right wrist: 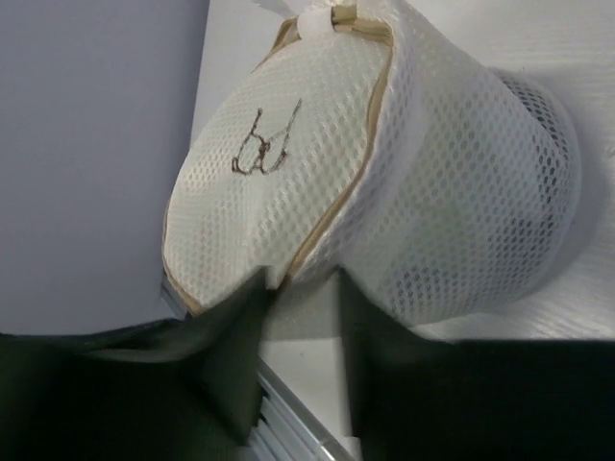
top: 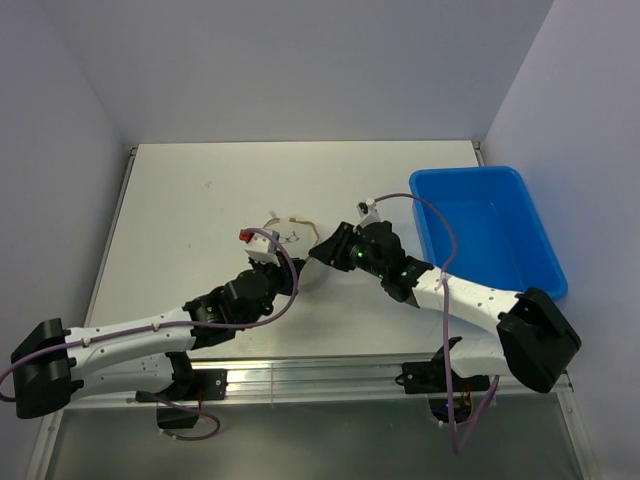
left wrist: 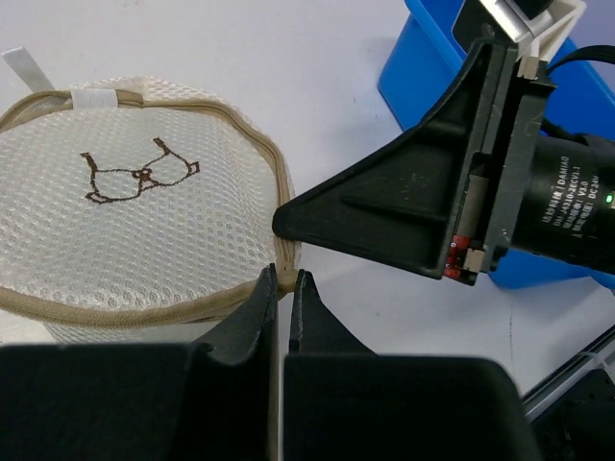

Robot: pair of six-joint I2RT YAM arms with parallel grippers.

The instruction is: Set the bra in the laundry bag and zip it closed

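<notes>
The laundry bag (top: 297, 236), a round cream mesh pouch with a tan zip rim and a small brown bra mark on its lid (left wrist: 125, 211), sits between both grippers at mid-table, upright with its lid facing up. My left gripper (left wrist: 283, 280) is shut on the tan zip rim at the lid's near edge (top: 283, 262). My right gripper (right wrist: 303, 293) stands open around the rim, one finger (right wrist: 240, 327) touching the lid edge, the other against the mesh wall (right wrist: 461, 173). In the top view it (top: 322, 256) meets the bag from the right. The bra is hidden; only a dark shade shows through the mesh.
A blue plastic bin (top: 490, 228) stands at the right of the table, close behind the right arm, and its corner shows in the left wrist view (left wrist: 423, 67). The table's metal front rail (right wrist: 288, 413) lies well in front of the right fingers.
</notes>
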